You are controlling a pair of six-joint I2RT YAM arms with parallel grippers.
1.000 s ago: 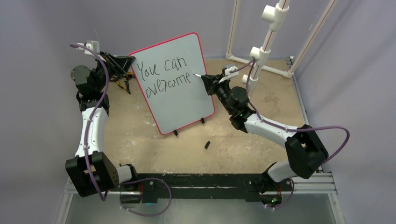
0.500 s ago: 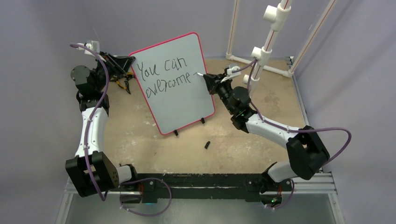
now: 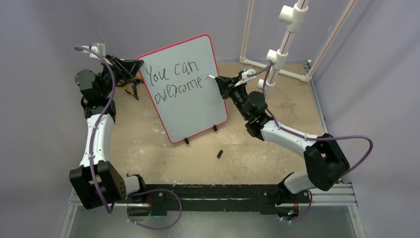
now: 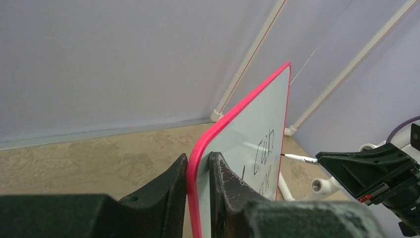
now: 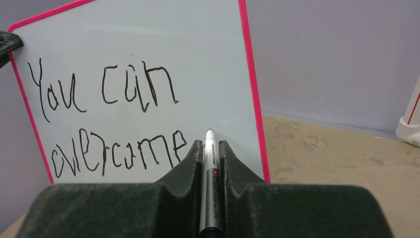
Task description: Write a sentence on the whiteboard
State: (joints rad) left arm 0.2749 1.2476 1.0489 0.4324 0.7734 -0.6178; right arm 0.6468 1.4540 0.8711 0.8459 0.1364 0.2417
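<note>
The right gripper (image 5: 208,146) is pinched shut on a slim silver marker pen (image 5: 210,163). Its tip sits just ahead of the fingers at the big pink-rimmed white board (image 3: 195,106), right after "overcome" in the black handwritten sentence (image 5: 114,124). The left gripper (image 4: 199,166) clamps the board's edge between its fingers, and I'd say the writing goes on next, on the same line, since a little room remains.

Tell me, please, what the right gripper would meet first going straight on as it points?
The whiteboard, just right of "overcome"; the marker in the right gripper would touch first, and its tip may already be there.
</note>
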